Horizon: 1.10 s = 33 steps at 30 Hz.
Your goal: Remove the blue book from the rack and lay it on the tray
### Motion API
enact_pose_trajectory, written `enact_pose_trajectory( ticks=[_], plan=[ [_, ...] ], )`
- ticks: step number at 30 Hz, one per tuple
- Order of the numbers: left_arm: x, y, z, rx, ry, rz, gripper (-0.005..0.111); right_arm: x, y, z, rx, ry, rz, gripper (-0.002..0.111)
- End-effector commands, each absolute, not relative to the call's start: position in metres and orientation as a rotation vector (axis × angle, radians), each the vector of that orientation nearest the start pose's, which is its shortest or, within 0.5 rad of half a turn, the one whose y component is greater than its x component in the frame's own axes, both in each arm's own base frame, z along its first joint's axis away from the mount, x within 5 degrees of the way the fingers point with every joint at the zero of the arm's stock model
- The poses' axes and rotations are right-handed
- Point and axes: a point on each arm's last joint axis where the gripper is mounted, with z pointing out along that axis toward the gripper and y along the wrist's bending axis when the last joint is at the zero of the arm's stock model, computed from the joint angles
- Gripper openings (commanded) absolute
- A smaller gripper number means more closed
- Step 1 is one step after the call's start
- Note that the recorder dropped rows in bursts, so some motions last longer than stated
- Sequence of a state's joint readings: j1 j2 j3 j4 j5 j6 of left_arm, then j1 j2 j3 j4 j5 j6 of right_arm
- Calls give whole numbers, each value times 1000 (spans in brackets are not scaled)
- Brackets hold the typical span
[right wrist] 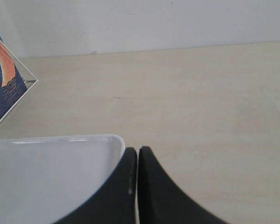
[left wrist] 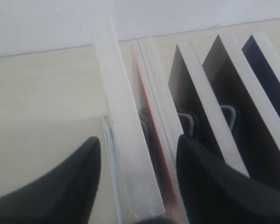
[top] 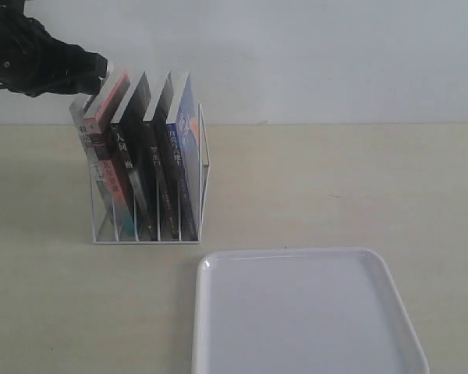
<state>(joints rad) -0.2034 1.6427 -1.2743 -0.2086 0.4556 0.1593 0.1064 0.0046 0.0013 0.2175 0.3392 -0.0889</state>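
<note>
The white wire rack (top: 145,241) holds several upright books. The blue book (top: 189,144) stands in the rightmost slot, its cover facing right. In the left wrist view its dark blue cover (left wrist: 266,77) shows at the far edge. My left gripper (top: 101,75) is at the top of the rack's leftmost books. It is open (left wrist: 139,142), its fingers straddling the white page edges and a red-edged book, well away from the blue book. The white tray (top: 296,312) lies in front of the rack. My right gripper (right wrist: 138,150) is shut and empty out of the exterior view.
Black-spined books (top: 152,156) and a pink-and-teal-spined book (top: 108,140) fill the other slots. The right wrist view catches the blue cover's orange crescent (right wrist: 4,70) and a rack wire (right wrist: 30,80). Bare beige table (top: 343,187) lies right of the rack; a white wall is behind.
</note>
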Motion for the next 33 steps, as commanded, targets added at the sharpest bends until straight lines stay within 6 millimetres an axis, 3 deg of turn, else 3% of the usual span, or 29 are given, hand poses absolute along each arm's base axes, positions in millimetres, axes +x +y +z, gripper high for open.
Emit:
enact_pose_trajectory(
  ticks=[1,19,33],
  plan=[
    [368,-86,295,228,2259,-236,48,53,12,184,-37,1811,215,0],
    [368,-84,292,214,2286,-229,43,53,12,184,-37,1811,215,0],
    [377,-86,275,207,2315,-225,43,53,12,184,-37,1811,215,0]
  ],
)
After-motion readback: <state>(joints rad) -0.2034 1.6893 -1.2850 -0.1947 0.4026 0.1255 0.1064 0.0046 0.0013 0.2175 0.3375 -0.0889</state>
